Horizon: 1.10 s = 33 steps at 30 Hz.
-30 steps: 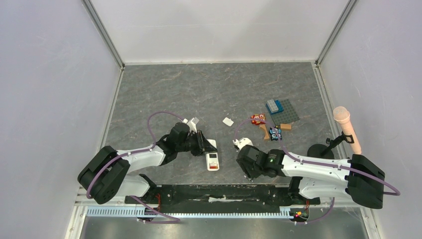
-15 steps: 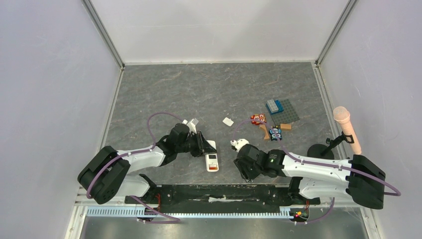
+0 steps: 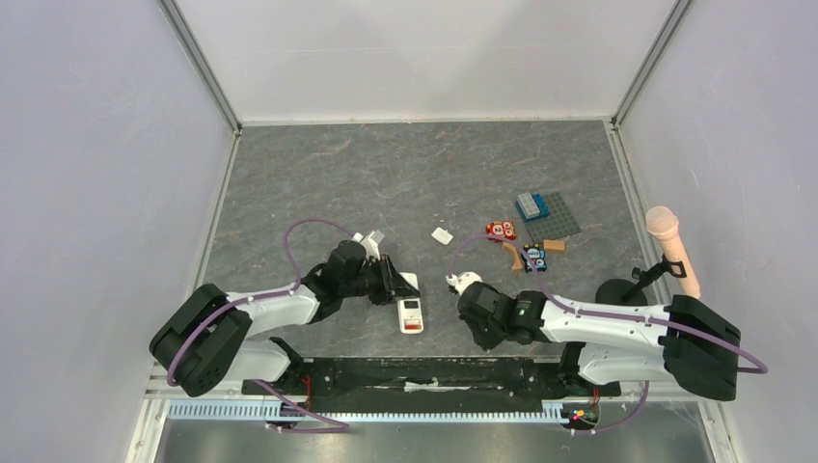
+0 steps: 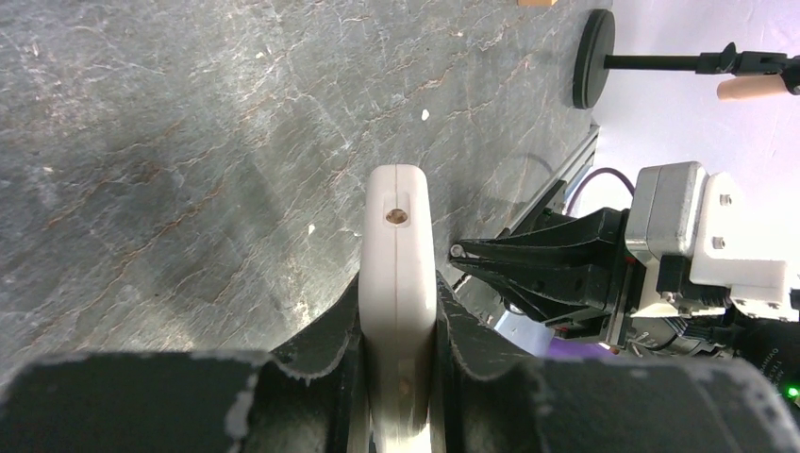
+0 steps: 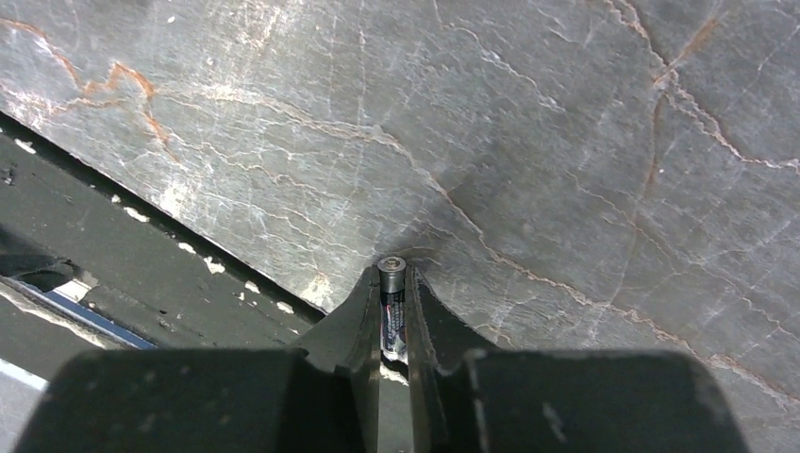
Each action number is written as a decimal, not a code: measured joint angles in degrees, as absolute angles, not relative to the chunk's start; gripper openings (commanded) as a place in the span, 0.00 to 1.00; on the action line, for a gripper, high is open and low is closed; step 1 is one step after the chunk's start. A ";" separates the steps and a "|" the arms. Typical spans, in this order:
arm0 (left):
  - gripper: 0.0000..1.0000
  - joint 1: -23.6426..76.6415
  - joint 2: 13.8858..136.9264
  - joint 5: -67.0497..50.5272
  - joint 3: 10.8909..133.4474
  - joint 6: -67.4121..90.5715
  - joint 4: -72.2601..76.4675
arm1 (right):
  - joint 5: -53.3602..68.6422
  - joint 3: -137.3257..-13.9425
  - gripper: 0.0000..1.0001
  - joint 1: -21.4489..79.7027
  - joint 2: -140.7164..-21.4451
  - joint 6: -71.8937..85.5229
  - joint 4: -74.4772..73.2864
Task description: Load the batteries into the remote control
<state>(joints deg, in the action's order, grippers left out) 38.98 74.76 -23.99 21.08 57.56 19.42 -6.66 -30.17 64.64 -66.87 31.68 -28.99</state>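
Steady — left gripper (image 4: 400, 307) clamps the remote control (image 4: 398, 222), right gripper (image 5: 391, 281) pinches the dark battery (image 5: 391, 321) — thin, could twist out during insertion

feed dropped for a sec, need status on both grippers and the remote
Left gripper shut on remote control. Right gripper shut on dark battery, silvery end outward. White cover piece lies apart, farther back. Remote control and battery seen between gripper tips.
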 measured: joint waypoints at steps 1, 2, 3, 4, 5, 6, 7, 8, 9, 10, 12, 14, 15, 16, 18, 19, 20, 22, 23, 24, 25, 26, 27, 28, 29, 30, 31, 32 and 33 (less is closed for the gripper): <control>0.02 38.98 74.56 -23.97 21.02 57.58 19.51 | -6.81 -30.15 0.09 64.69 -66.87 31.90 -28.97; 0.02 38.98 74.39 -23.97 20.93 57.58 19.68 | -6.94 -30.15 0.09 64.71 -66.85 32.38 -28.97; 0.02 38.98 74.22 -23.94 20.82 57.60 19.94 | -7.05 -30.15 0.08 64.71 -66.83 32.75 -28.97; 0.02 38.98 74.02 -23.92 20.67 57.63 20.32 | -7.25 -30.15 0.08 64.71 -66.81 33.26 -28.99; 0.02 38.98 73.80 -23.86 20.38 57.69 20.78 | -7.62 -30.15 0.08 64.71 -66.78 34.15 -28.95; 0.02 38.98 73.65 -23.83 20.10 57.87 21.37 | -7.81 -30.15 0.08 64.71 -66.74 34.74 -28.91; 0.02 38.98 73.41 -23.68 19.59 58.17 22.20 | -8.25 -30.15 0.08 64.71 -66.63 35.81 -28.75; 0.02 38.98 73.03 -23.40 18.94 58.67 23.22 | -8.78 -30.24 0.07 64.71 -66.43 36.84 -28.56; 0.02 38.98 72.58 -22.98 18.13 59.16 24.38 | -9.34 -30.57 0.07 64.71 -66.22 38.17 -28.38; 0.02 38.98 71.99 -22.68 17.32 59.64 25.43 | -9.87 -31.24 0.07 64.71 -65.95 39.55 -28.08; 0.02 39.00 70.46 -21.96 15.88 60.66 27.33 | -10.83 -33.15 0.07 64.71 -65.41 42.24 -27.33; 0.02 39.00 68.31 -20.78 14.63 62.19 29.21 | -12.12 -36.18 0.07 64.71 -64.71 45.36 -25.41; 0.02 39.00 67.26 -20.27 14.20 62.87 29.89 | -12.84 -37.80 0.07 64.71 -64.18 46.96 -23.86; 0.02 39.00 65.63 -19.44 13.58 64.07 30.83 | -13.72 -39.40 0.07 64.71 -63.61 48.45 -21.93; 0.02 39.00 62.52 -18.44 12.71 66.06 32.01 | -15.90 -41.69 0.07 64.73 -62.72 50.46 -18.74; 0.02 39.00 60.53 -17.87 12.27 67.44 32.42 | -17.23 -42.57 0.07 64.71 -62.37 51.16 -17.23; 0.02 39.00 58.59 -17.23 11.88 68.77 33.01 | -18.87 -43.22 0.07 64.71 -61.95 51.68 -15.44; 0.02 39.00 54.87 -15.79 11.16 71.42 33.61 | -21.61 -43.31 0.07 64.71 -61.10 51.86 -11.97; 0.02 39.00 52.93 -14.92 10.74 72.93 33.93 | -22.68 -43.18 0.07 64.71 -60.66 51.79 -10.28; 0.02 39.00 51.22 -14.06 10.31 74.52 34.28 | -23.57 -42.81 0.07 64.71 -60.16 51.46 -8.12; 0.02 39.00 49.25 -13.04 9.72 75.99 34.61 | -24.47 -42.17 0.07 64.71 -59.53 51.11 -5.61; 0.02 39.00 47.53 -11.88 9.15 77.80 34.87 | -24.95 -41.50 0.07 64.71 -58.96 50.78 -3.27; 0.02 39.00 46.13 -10.68 8.64 79.64 35.00 | -25.43 -40.69 0.07 64.71 -58.39 50.28 -0.60; 0.02 39.00 45.06 -9.78 8.16 80.84 35.31 | -25.63 -39.70 0.07 64.71 -57.82 49.76 2.52; 0.02 39.00 44.34 -8.86 7.84 82.08 35.46 | -25.65 -38.87 0.07 64.71 -57.47 49.36 4.99; 0.02 39.00 43.70 -7.77 7.49 83.44 35.79 | -25.63 -37.91 0.07 64.75 -57.12 48.97 7.73; 0.02 39.00 43.22 -6.70 7.29 84.97 35.97 | -25.61 -36.91 0.06 64.84 -56.86 48.49 10.66; 0.02 39.00 43.03 -5.93 7.20 85.84 36.14 | -25.58 -36.27 0.06 65.01 -56.77 48.05 12.80; 0.02 39.00 42.89 -4.86 7.11 87.11 36.51 | -25.63 -35.79 0.06 65.39 -56.82 47.22 15.31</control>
<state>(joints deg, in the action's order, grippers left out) 39.00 42.89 -4.86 7.11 87.11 36.51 -25.63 -35.79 65.39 -56.82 47.22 15.31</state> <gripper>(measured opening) 0.273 0.117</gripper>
